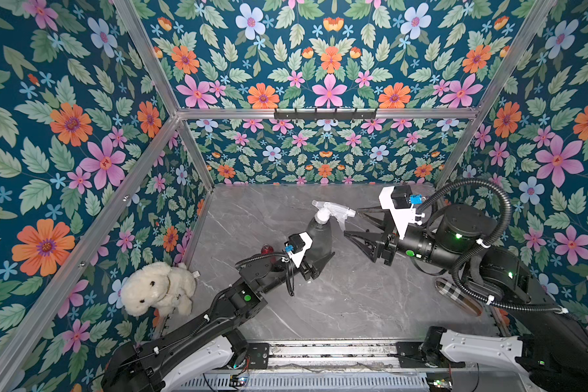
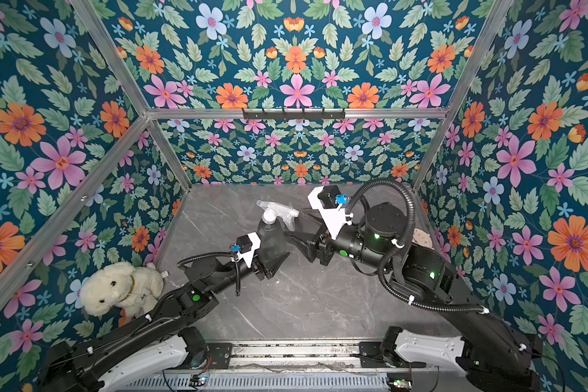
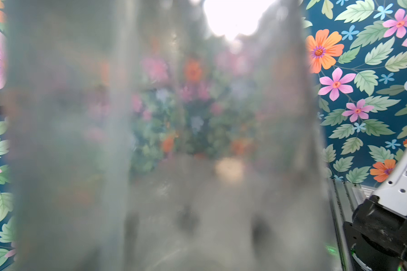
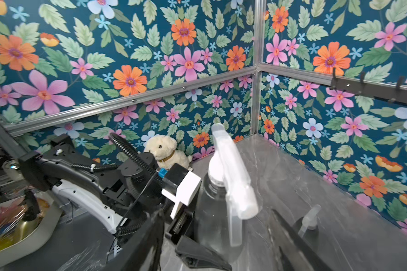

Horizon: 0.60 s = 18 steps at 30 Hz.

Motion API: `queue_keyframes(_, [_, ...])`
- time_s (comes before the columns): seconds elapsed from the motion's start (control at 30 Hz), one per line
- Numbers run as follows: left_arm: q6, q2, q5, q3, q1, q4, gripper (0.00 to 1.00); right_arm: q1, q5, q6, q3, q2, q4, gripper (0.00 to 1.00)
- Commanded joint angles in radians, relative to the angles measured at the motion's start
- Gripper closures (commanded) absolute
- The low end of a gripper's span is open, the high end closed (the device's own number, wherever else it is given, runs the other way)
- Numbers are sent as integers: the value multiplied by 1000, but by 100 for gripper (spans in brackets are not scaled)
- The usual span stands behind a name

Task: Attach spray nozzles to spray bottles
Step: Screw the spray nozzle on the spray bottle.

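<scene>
Firmly clamped low in the left pincer (image 1: 321,261), apparently to stop it twisting, a clear spray bottle (image 1: 318,234) stands on the bench (image 1: 336,298) well apart from the toy dog (image 1: 157,288), white nozzle (image 1: 330,210) on its neck; farther from the dog, the right pincer (image 1: 350,222) gapes wide, gripping nothing.

Booth walls in dark teal floral wallpaper (image 1: 330,68) with pink, orange and pale blue flowers, aluminium frame rails (image 1: 224,113) along corners and mid-height, black hook rack (image 1: 325,115) on the back rail, grey marble-patterned bench (image 1: 336,305), cream plush dog (image 1: 157,288) against the left wall.
</scene>
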<state>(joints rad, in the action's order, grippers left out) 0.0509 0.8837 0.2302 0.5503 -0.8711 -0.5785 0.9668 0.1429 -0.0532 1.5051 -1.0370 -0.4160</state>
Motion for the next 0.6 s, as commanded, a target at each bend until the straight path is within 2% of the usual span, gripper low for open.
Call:
queue_keyframes(0.0, [-3,-4,-12,-5,0,-77,100,1,18,21,-27,6,161,30])
queue_keyframes(0.13, [-5,-9,12,-8,-2,-82,100,-8,2,32,-39,-4,166,30])
queue_keyframes(0.33, [-8,-8,44,-3,-1,-78,100,-25,59,37,15,-54,123,34])
queue_keyframes(0.57, [-5,-13,48,0,0,-59,100,-25,63,34,96,-112,51,63])
